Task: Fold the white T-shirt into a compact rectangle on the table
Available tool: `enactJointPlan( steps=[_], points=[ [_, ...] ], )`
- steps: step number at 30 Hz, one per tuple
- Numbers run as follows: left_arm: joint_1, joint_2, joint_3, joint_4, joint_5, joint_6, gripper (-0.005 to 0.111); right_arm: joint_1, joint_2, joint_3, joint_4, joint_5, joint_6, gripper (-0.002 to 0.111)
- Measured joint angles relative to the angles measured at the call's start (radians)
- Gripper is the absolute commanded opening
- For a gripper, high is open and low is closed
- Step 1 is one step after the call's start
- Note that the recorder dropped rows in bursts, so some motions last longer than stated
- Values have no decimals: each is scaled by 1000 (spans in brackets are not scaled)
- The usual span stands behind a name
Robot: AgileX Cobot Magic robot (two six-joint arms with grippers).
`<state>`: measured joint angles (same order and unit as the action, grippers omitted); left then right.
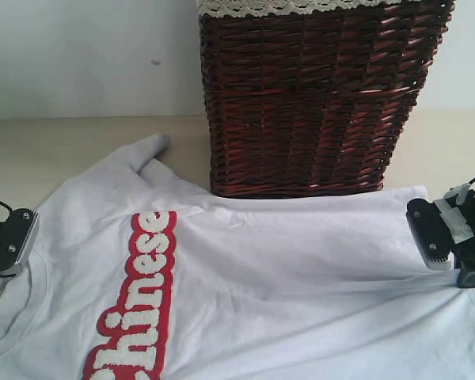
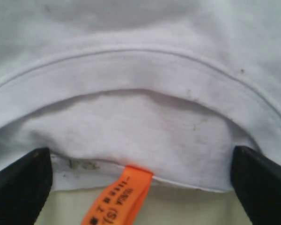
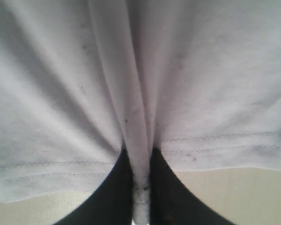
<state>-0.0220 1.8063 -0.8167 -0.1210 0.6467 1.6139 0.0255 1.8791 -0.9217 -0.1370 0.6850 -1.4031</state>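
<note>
The white T-shirt (image 1: 285,277) lies spread on the table (image 1: 55,150), its red-outlined lettering (image 1: 138,301) facing up and one sleeve (image 1: 138,154) reaching toward the back left. My left gripper (image 1: 12,241) sits at the shirt's left edge by the collar. In the left wrist view it (image 2: 140,187) stands open, its dark fingers (image 2: 18,187) wide apart on either side of the collar (image 2: 140,126) and an orange neck tag (image 2: 114,197). At the shirt's right edge my right gripper (image 1: 431,233) is shut on a pinched fold of the hem (image 3: 141,154).
A dark brown wicker basket (image 1: 309,103) with white lace trim stands at the back, touching the shirt's far edge. Bare cream table shows to the left of the basket, and a pale wall (image 1: 79,55) rises behind.
</note>
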Motion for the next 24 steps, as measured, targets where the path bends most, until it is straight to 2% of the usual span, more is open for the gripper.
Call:
enactJointPlan(
  steps=[24],
  points=[
    [0, 2, 0, 0, 11, 0, 106, 0, 0, 0, 10, 5, 2, 0]
  ],
)
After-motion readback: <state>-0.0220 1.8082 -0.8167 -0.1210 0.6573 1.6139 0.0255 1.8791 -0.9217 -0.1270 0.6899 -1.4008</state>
